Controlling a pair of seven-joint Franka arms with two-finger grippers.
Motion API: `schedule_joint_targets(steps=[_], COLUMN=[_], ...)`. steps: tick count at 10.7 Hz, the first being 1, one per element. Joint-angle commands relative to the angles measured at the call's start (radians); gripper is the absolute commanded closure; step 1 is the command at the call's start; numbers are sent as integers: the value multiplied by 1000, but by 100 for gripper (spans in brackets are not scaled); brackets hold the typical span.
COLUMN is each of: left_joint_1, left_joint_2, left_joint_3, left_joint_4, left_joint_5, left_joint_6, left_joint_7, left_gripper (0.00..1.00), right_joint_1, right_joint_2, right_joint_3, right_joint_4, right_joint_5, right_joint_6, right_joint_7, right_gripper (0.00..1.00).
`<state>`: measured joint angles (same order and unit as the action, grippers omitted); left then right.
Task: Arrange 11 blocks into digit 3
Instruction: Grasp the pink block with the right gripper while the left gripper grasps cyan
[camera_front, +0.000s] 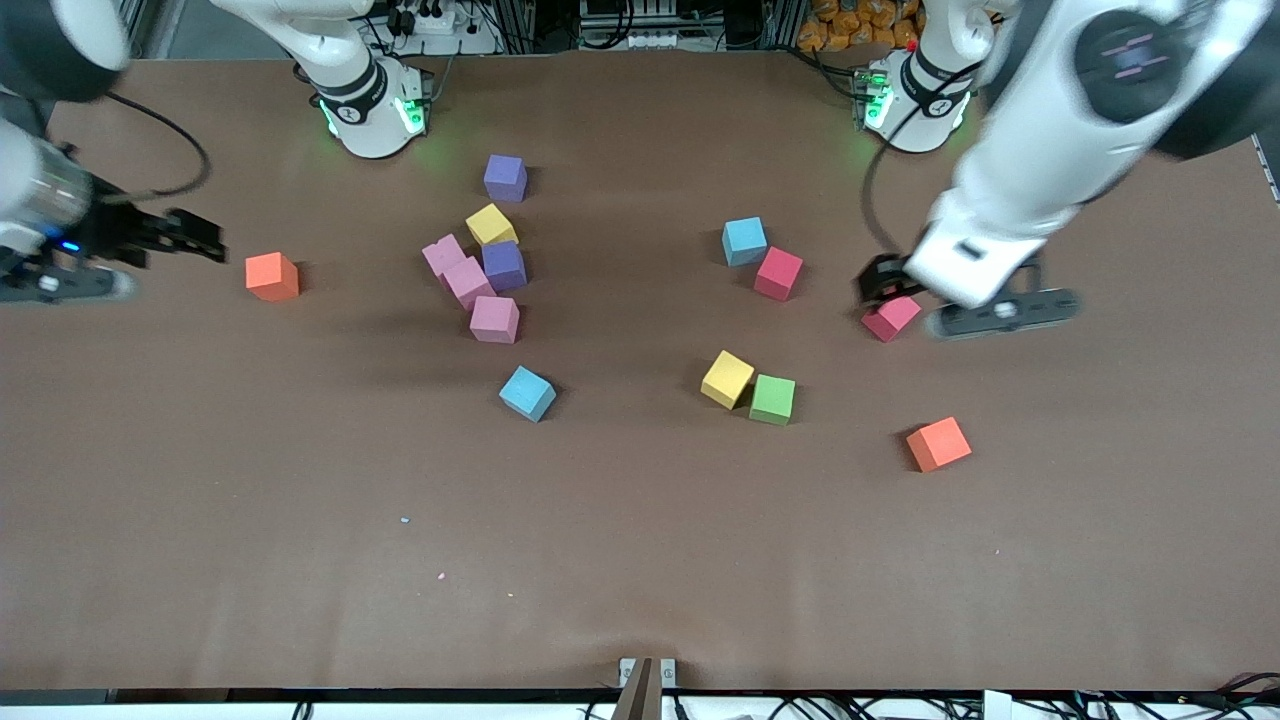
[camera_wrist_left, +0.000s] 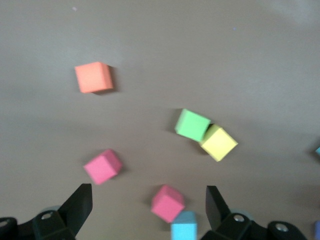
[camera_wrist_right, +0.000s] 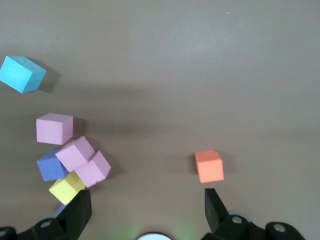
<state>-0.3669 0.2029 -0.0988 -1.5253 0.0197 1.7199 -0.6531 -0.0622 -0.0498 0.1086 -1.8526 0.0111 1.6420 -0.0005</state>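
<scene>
No digit 3 is formed; the blocks lie scattered on the brown table. Three pink blocks (camera_front: 467, 282), a yellow one (camera_front: 491, 225) and two purple ones (camera_front: 503, 265) cluster toward the right arm's end, with a blue block (camera_front: 527, 392) nearer the camera. Toward the left arm's end lie a blue block (camera_front: 744, 241), two crimson blocks (camera_front: 778, 273), a yellow one (camera_front: 727, 379) and a green one (camera_front: 772, 399). My left gripper (camera_front: 878, 288) (camera_wrist_left: 148, 195) hangs open over a crimson block (camera_front: 890, 318). My right gripper (camera_front: 200, 236) (camera_wrist_right: 147, 200) is open and empty beside an orange cube (camera_front: 272, 276).
A second orange cube (camera_front: 938, 444) lies nearer the camera than the left gripper. Both arm bases (camera_front: 372, 110) stand along the table's edge farthest from the camera. Cables trail off each wrist.
</scene>
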Motion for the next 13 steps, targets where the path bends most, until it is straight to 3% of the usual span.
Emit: schedule_joint_targets(steps=[1,4,6,10,13], left_joint_1=[-71,-125,-133,-136,-139], left_joint_2=[56,96,110,110,110], left_joint_3=[7,-12,-27,-38,-53], left_joint_4=[13,-4,-36,-145,-243], left_joint_5=[23,26,28,28,87], left_joint_6=[32,56,69,154,253], left_joint_7=[-158,-201,-230,-240,-340], left_gripper=[0,0,0,0,0], right_joint_1=[19,38,42,81,104], right_joint_2=[-16,-7,59,160,240], right_joint_3=[90,158,253,353,361], right_joint_4=[-140,-350,-381,-465,-531], right_joint_5=[26,122,122,116,70], right_joint_6=[170,457,556,778,947], right_joint_7=[178,250,411,548,603], right_gripper=[0,0,0,0,0])
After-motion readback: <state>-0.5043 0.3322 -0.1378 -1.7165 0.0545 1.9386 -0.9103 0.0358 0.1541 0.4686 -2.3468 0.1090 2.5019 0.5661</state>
